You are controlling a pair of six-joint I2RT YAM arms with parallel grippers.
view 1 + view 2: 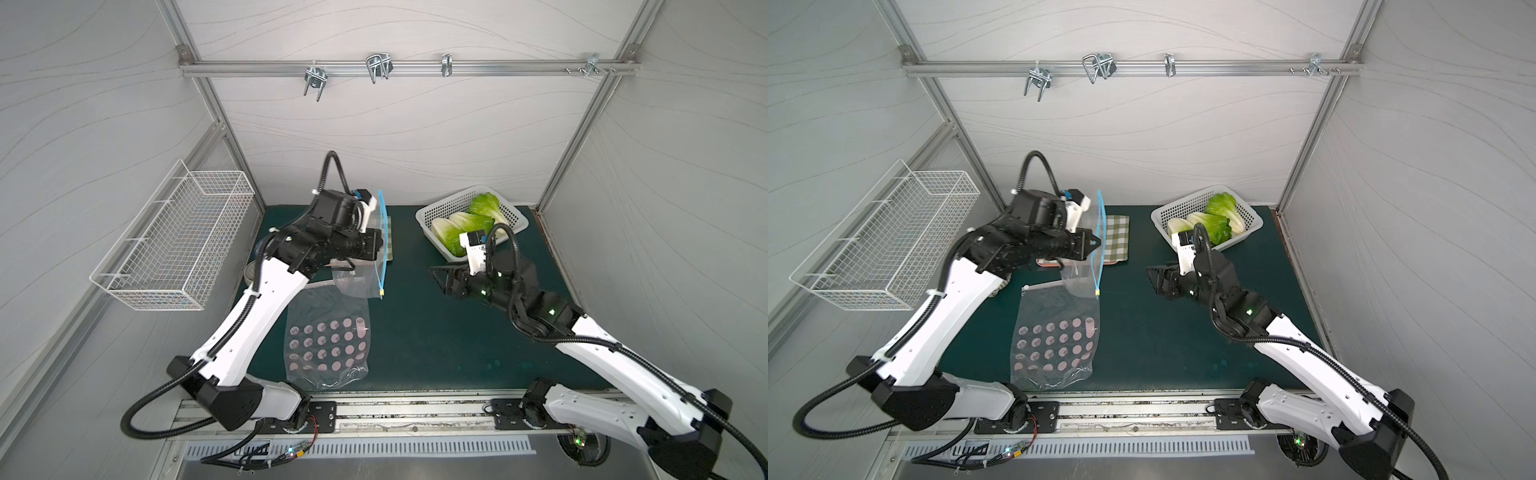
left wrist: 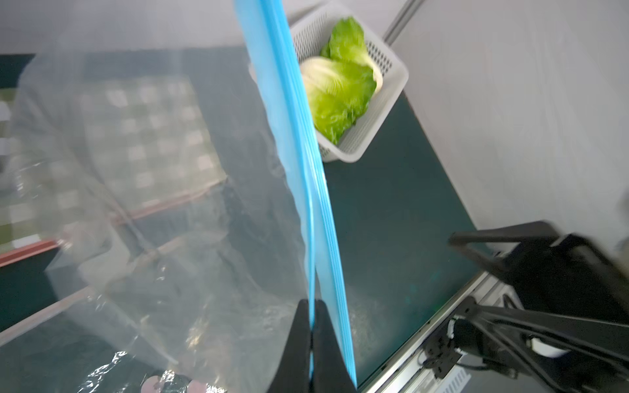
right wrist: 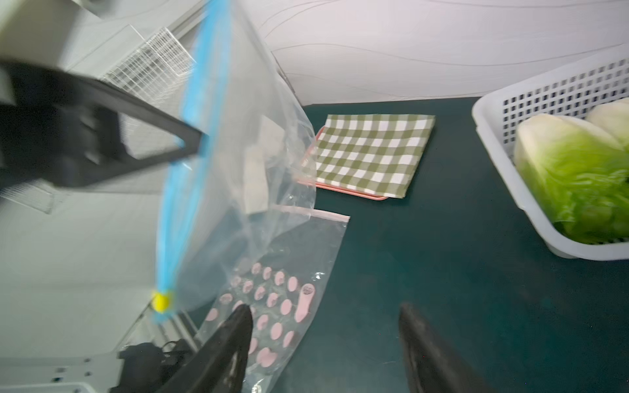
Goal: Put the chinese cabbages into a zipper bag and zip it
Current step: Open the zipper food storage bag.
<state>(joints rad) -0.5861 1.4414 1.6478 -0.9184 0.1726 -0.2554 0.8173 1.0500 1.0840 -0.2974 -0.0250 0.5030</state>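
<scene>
A clear zipper bag (image 1: 357,278) with a blue zip strip (image 2: 292,136) and a yellow slider (image 3: 160,301) hangs upright above the left half of the table. My left gripper (image 2: 312,306) is shut on the blue strip, as both top views show (image 1: 1098,242). The chinese cabbages (image 1: 461,228) lie together in a white perforated basket (image 1: 432,208) at the back right, also seen in the wrist views (image 3: 571,170). My right gripper (image 1: 436,276) hovers mid-table, to the right of the bag and in front of the basket. It is open, with nothing between its fingers (image 3: 238,326).
A second clear bag (image 1: 328,345) holding a pink dotted item lies flat on the green mat under the hanging one. A green checked cloth (image 1: 1117,239) on a pink tray sits at the back behind the bag. A wire basket (image 1: 178,245) hangs on the left wall.
</scene>
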